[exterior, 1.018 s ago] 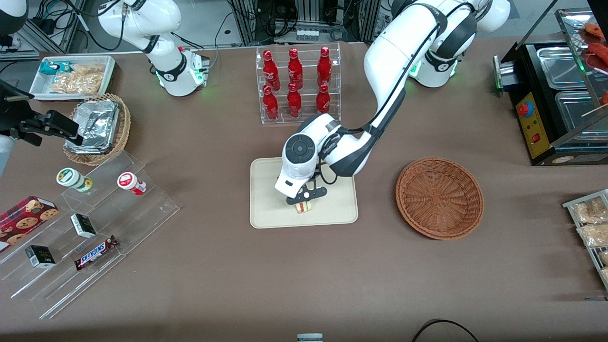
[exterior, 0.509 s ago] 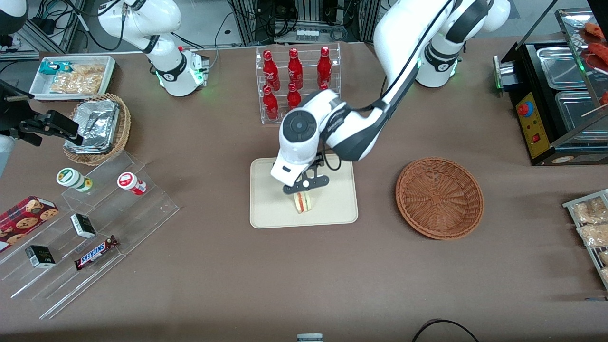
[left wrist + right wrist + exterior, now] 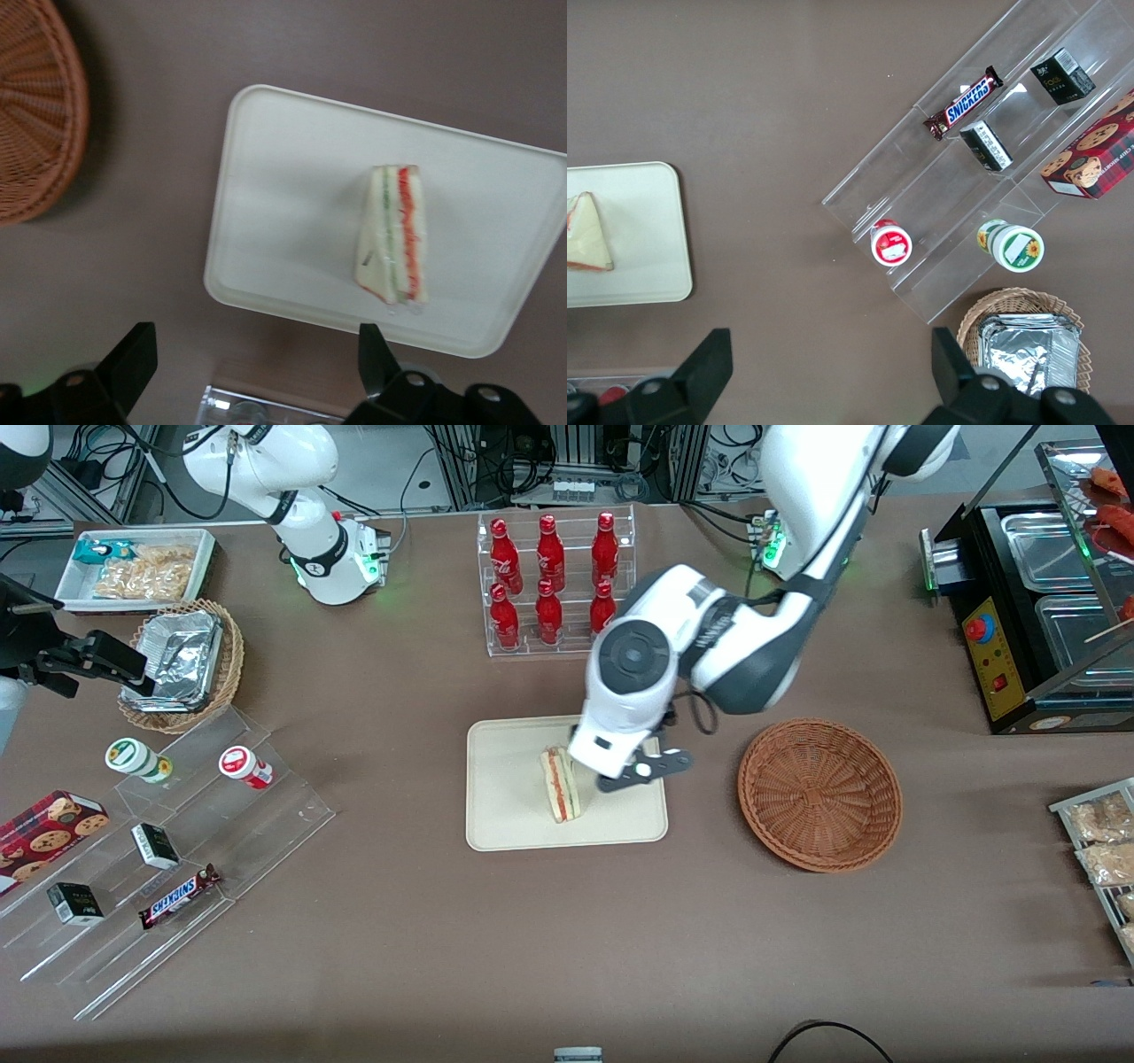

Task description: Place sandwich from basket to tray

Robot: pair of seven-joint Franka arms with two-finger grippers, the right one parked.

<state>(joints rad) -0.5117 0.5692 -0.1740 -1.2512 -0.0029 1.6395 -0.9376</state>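
**Sandwich on the tray, gripper aloft and apart**

Sandwich (image 3: 560, 784) resting on the cream-beige tray (image 3: 505, 819), standing on edge near the tray's middle, red and green filling layers turned upward, white bread on either flank. Not touched by anything. Same wedge seen from the wrist camera (image 3: 394, 235) lying wholly inside the tray's low rim (image 3: 232, 168), with bare tray surface all around it.

Left arm's gripper (image 3: 640, 769) raised above the tray's edge nearest the basket, just beside the sandwich but clear of it. Fingers (image 3: 133, 354) spread wide, nothing between them, both black tips well apart in the wrist view.

Round reddish-brown wicker basket (image 3: 819, 793) sitting beside the tray toward the working arm's end of the table, apart from it, holding nothing visible. Brown tablecloth (image 3: 443, 957) between the two.

Farther from the front camera than the tray: a clear rack of red bottles (image 3: 551, 580). Toward the parked arm's end: a clear stepped display (image 3: 177, 850) with a Snickers bar (image 3: 180, 896) and small boxes, and a lighter wicker basket with foil containers (image 3: 182, 664).
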